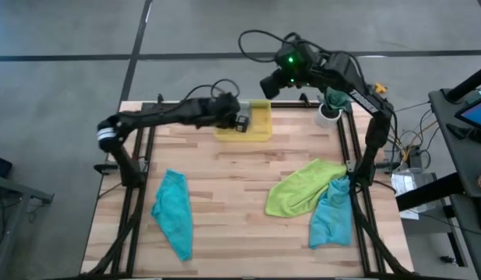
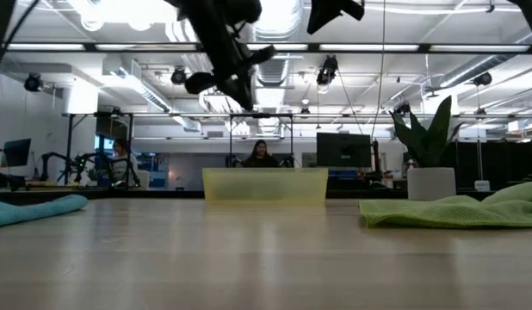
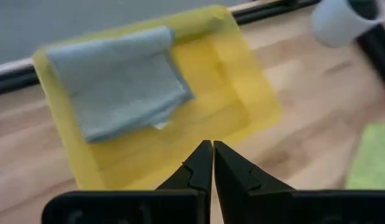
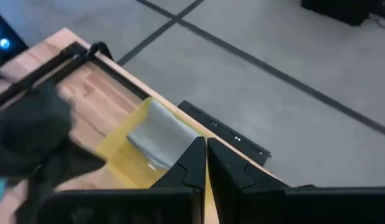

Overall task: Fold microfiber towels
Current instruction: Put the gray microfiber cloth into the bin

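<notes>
Left end effector hangs above the yellow bin at top centre of the high view, fingers pressed together, holding nothing. Grey towel lies folded inside the bin, towards one end. Right end effector raised past the tabletop's far edge, upper centre of the high view; fingers closed, empty. Lime green towel crumpled at centre right. One teal towel touching it at lower right. Second teal towel at lower left, well apart. White pot with plant at upper right corner.
</notes>
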